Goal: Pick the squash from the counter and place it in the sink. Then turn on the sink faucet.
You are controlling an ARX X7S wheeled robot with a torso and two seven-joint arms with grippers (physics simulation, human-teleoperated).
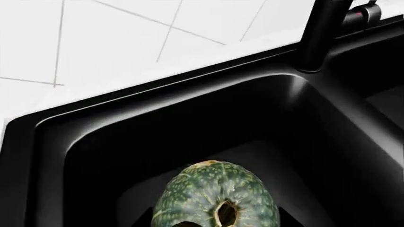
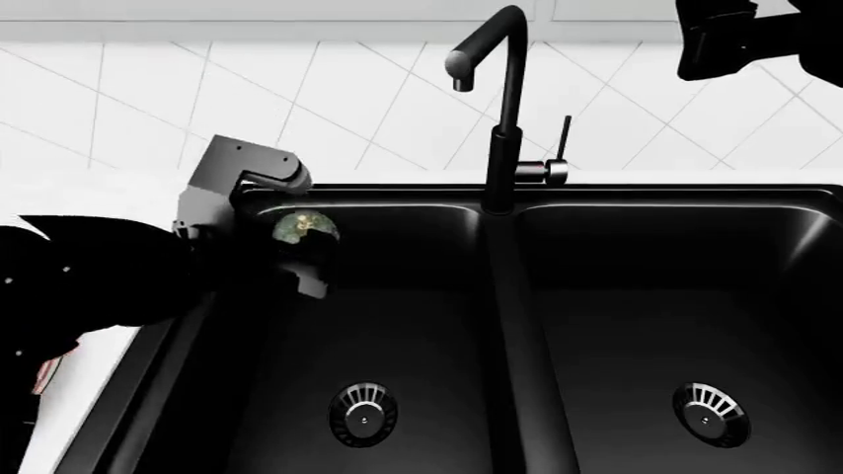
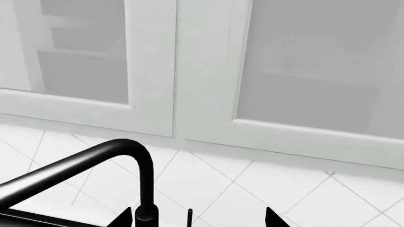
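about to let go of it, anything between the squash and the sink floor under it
Nothing visible. The squash, held by the left end effector, hangs over the left basin of the sink, whose floor below looks bare apart from its drain.

Left arm: bulky matte black shell with a pointed upper edge, ending in a boxy dark-grey wrist housing with a rounded cylindrical end; the black left gripper extends from beneath that housing. Right arm: angular matte black block, only partly in frame. Right gripper: two black pointed fingertips, only their tips showing.
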